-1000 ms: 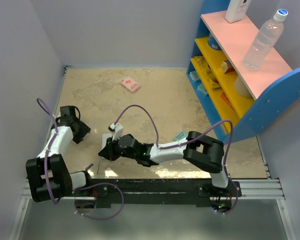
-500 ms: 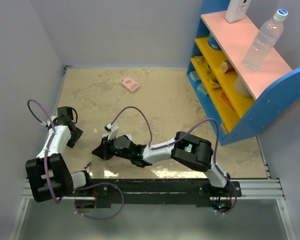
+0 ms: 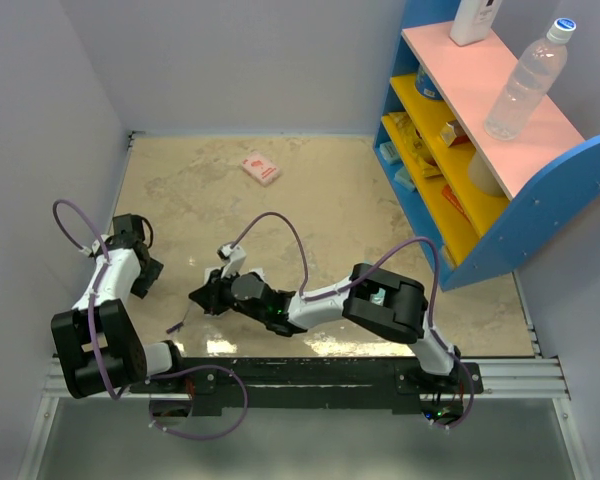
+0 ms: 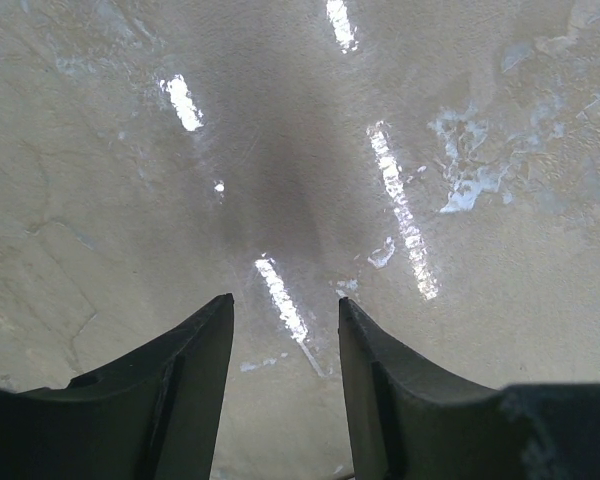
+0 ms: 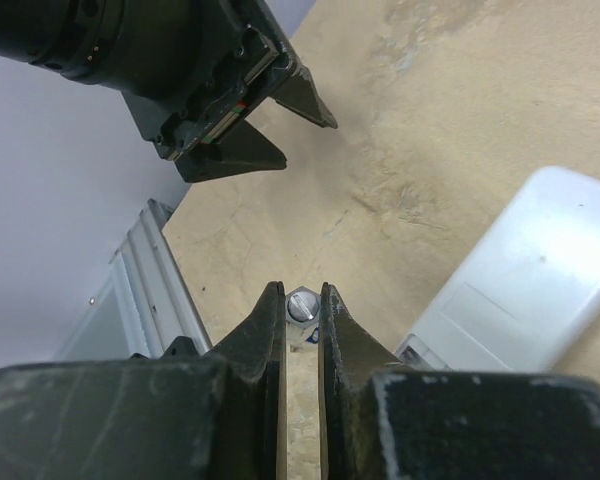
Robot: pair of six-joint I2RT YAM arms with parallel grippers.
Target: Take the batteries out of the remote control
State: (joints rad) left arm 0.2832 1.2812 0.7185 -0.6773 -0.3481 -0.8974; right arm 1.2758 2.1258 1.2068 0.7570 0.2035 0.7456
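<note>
My right gripper (image 5: 301,296) is shut on a thin stick-like tool; its silver end shows between the fingertips, above the table. The white remote control (image 5: 525,285) lies flat on the table just to the right of that gripper. In the top view the right gripper (image 3: 202,298) is at the front left of the table and covers the remote. My left gripper (image 4: 285,312) is open and empty over bare table. It stands near the left wall (image 3: 140,272), and it also shows in the right wrist view (image 5: 280,125).
A pink packet (image 3: 260,167) lies at the back of the table. A blue shelf unit (image 3: 480,150) with a water bottle (image 3: 525,80) stands at the right. The left wall (image 3: 40,200) is close to the left arm.
My right gripper has moved only a little, still over the remote, with the thin tool in it. My left gripper has drawn back toward the left wall.
</note>
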